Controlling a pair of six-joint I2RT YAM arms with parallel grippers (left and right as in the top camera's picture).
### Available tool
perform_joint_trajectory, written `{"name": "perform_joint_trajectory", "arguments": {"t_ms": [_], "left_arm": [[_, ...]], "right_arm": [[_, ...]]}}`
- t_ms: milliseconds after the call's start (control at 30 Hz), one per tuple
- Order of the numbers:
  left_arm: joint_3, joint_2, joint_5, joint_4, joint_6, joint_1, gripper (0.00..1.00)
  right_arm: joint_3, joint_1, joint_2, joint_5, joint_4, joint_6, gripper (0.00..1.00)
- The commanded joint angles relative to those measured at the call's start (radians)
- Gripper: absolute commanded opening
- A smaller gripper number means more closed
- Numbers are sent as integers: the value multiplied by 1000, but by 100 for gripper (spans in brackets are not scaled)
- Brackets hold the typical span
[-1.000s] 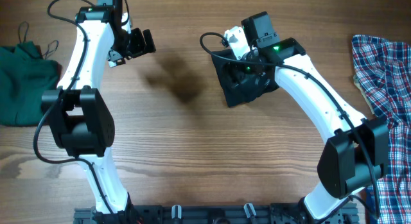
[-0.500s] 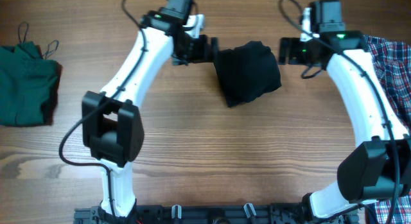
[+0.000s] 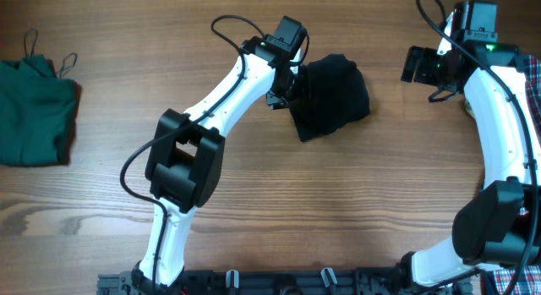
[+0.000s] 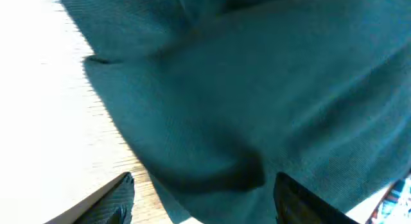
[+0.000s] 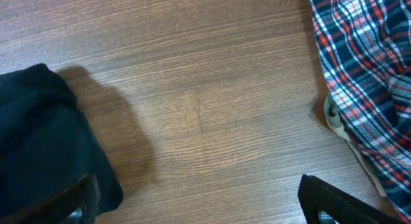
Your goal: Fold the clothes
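Note:
The black shirt [image 3: 334, 96] lies as a folded bundle on the wooden table, at the back middle. My left gripper [image 3: 293, 82] is at its left edge. In the left wrist view the fabric [image 4: 244, 95] fills the frame and looks teal, with the open fingers [image 4: 205, 198] on either side of its lower fold. My right gripper [image 3: 420, 65] is open and empty, off to the shirt's right. The right wrist view shows bare table between the fingers [image 5: 205, 208], the black shirt [image 5: 45, 140] at the left and the plaid shirt [image 5: 366, 70] at the right.
The dark green strappy top [image 3: 34, 113] lies bunched at the far left edge of the table. The plaid shirt [image 3: 535, 85] lies at the far right edge, mostly hidden by my right arm. Bare wood spans the front of the table [image 3: 338, 210].
My left arm has swung right from the far left to the black shirt's left edge. My right gripper has drawn off the shirt to the right. The shirt stays put.

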Motion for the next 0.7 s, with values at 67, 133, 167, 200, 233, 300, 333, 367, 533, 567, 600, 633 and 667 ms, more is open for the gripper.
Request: {"name": "perform_joint_trajectory", "arguments": {"t_ms": [67,133,167,200,233,300,333,367,533,567,600,633,667], "left_arm": [[-5,8,-104,-28,-41,-2,72],[-5,8,-127,-20,-47,-2,73],[-5,8,-127,-3,-47,-3,73],[-5,8,-127,10,-47,-5,72],[-5,8,-127,24,-50,-7,72],[-5,11,-127,41,-50,-9,72],[-5,13,-127,47,-51,-9,72],[-6,15,-127,53,-51,-9,72],[-6,15,-127,56,-50,-10,60],[-6,15,-127,56,-50,-10,61],[-6,16,-127,56,-50,-10,61],[-6,19,-127,56,-50,-10,61],[-7,21,-127,56,-50,-10,61]], "right_arm": [[10,0,-17,13,1,18,100],[10,0,-17,13,1,18,100],[10,0,-17,13,1,18,100],[10,0,-17,13,1,18,100],[10,0,-17,13,1,18,100],[10,0,-17,13,1,18,100],[10,0,-17,13,1,18,100],[10,0,-17,13,1,18,100],[10,0,-17,13,1,18,100],[10,0,-17,13,1,19,100],[10,0,-17,13,1,18,100],[10,0,-17,13,1,18,100],[10,0,-17,13,1,19,100]]}}
